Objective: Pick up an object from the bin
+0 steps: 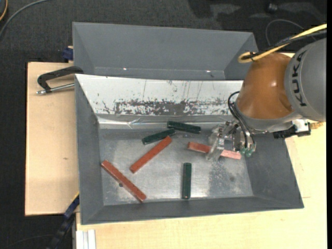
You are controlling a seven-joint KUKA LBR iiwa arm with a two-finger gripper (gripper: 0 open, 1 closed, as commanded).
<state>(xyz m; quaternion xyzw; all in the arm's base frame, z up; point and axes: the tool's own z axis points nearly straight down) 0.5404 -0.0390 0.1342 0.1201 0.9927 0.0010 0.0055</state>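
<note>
My gripper (220, 148) hangs low over the right part of the bin floor, its metal fingers pointing down-left. A short reddish-pink block (198, 148) lies just left of the fingertips, and a pale pink piece (231, 155) shows right beneath them; whether the fingers close on either I cannot make out. A dark green bar (186, 180) stands lengthwise on the floor below and left of the gripper.
Farther left lie a long orange-red bar (150, 154), a second reddish bar (123, 180) near the front left corner, and two dark green bars (158, 136) (183, 126) by the back wall. The arm's orange cover hangs above the bin's right wall.
</note>
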